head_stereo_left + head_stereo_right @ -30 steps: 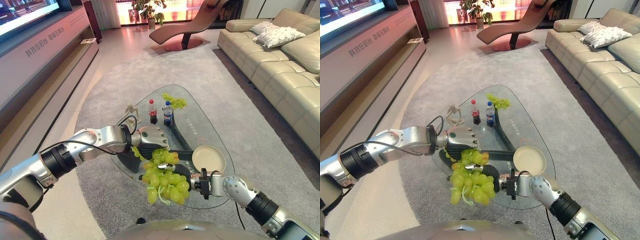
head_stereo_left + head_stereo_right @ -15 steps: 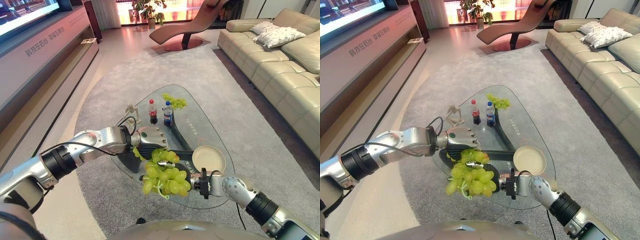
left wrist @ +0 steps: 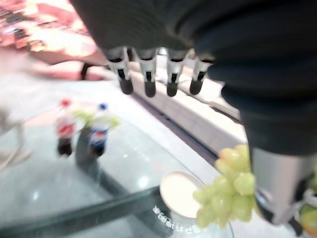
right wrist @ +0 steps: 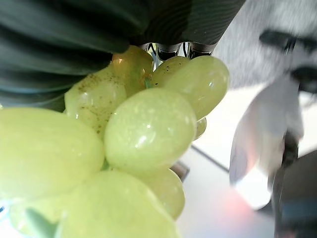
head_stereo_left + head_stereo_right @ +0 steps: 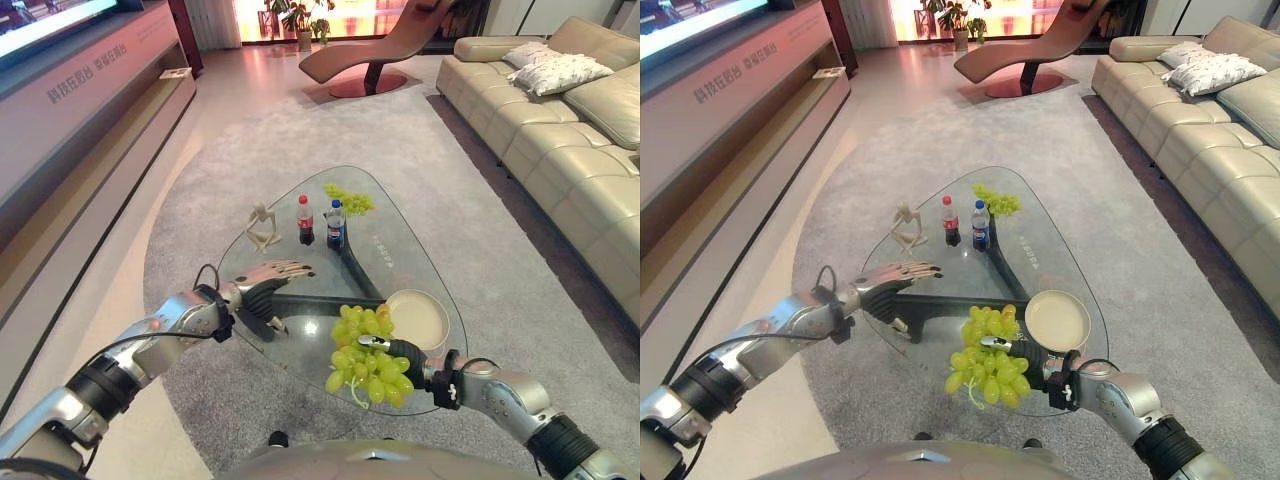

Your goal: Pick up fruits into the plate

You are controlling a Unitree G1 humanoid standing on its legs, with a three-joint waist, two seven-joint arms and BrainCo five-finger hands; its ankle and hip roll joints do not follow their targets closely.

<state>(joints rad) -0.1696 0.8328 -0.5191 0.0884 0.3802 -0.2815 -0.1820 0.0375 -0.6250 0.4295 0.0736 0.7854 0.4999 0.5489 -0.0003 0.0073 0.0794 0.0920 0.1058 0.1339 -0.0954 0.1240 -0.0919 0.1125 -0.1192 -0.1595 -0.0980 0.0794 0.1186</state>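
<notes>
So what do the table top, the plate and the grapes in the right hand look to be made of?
Table top: clear glass, since the dark base and carpet show through it. Plate: cream and smooth, probably ceramic or plastic; the look leaves it open. Grapes in the right hand: glossy green skins with brown speckles; real or artificial can't be told.

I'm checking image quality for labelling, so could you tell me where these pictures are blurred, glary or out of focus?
Left wrist view: the bottles and plate are soft and smeared. Right wrist view: the grapes are sharp, while everything behind them is out of focus. Left eye view: strong overexposed glow at the far window; the glass table and the right hand gripping the grapes are crisp.
</notes>
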